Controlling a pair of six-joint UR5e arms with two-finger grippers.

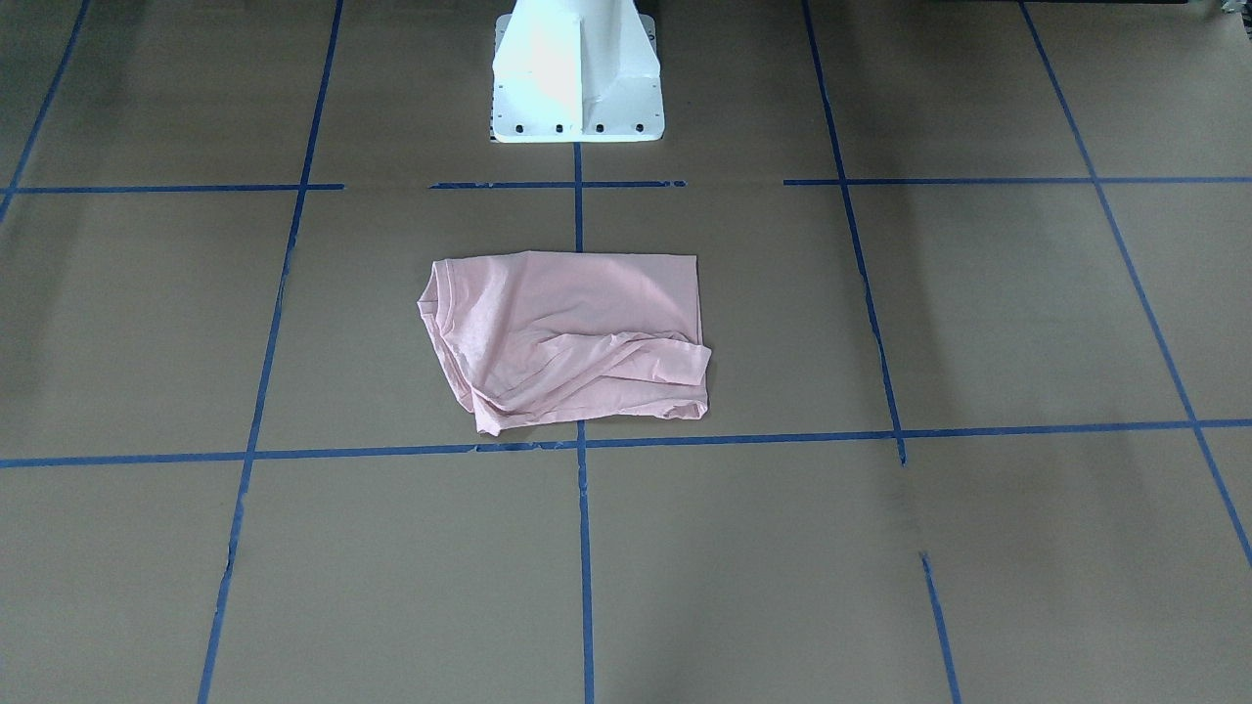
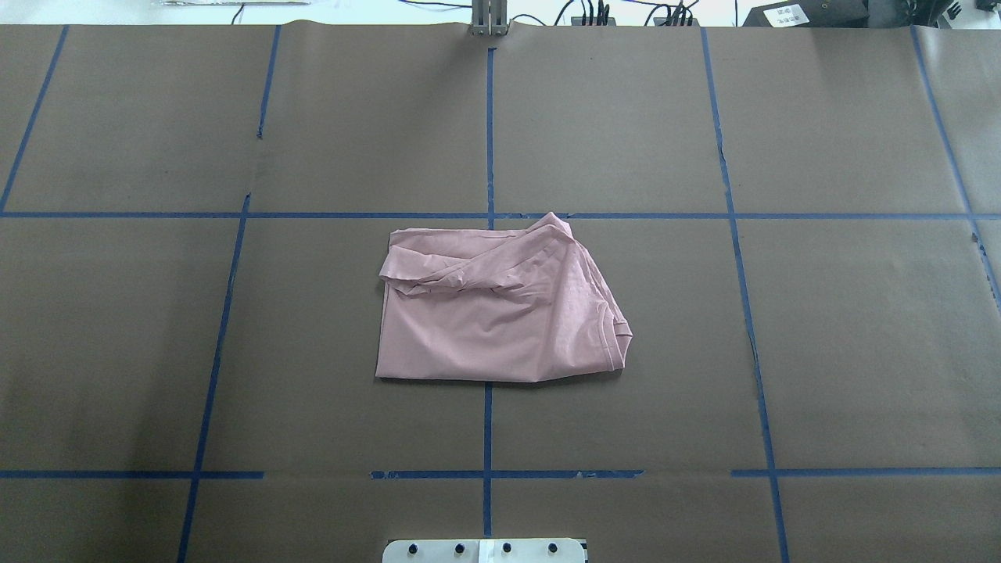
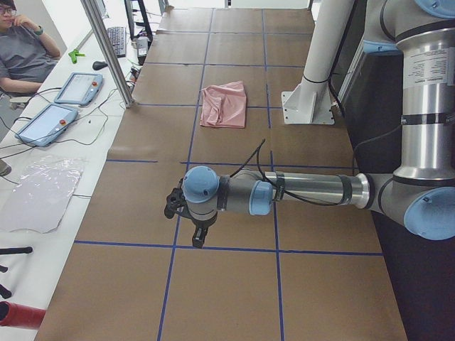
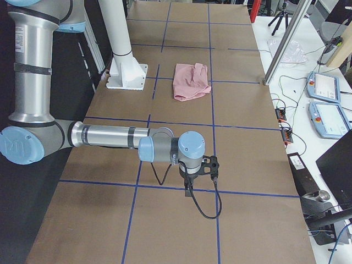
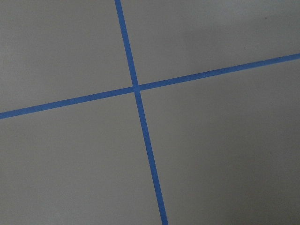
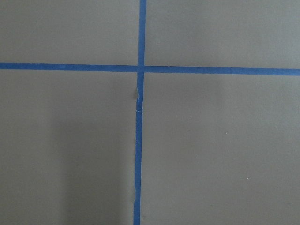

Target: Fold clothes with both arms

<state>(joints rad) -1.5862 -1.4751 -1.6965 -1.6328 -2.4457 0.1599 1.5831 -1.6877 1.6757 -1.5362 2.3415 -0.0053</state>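
Note:
The pale pink T-shirt lies folded into a rough rectangle at the table's middle, in front of the pedestal, with its ribbed collar at one end and a bunched sleeve along one edge. No print shows. Both arms are far from it, at opposite ends of the table. The left arm reaches out low, its gripper pointing down over a blue tape line. At the other end the right gripper also points down. I cannot tell whether either is open or shut. The wrist views show only brown paper and tape crosses.
Blue tape lines divide the brown paper table into a grid. The white pedestal base stands behind the shirt. A person sits beside a side bench with tablets and a keyboard. Cables lie along the bench.

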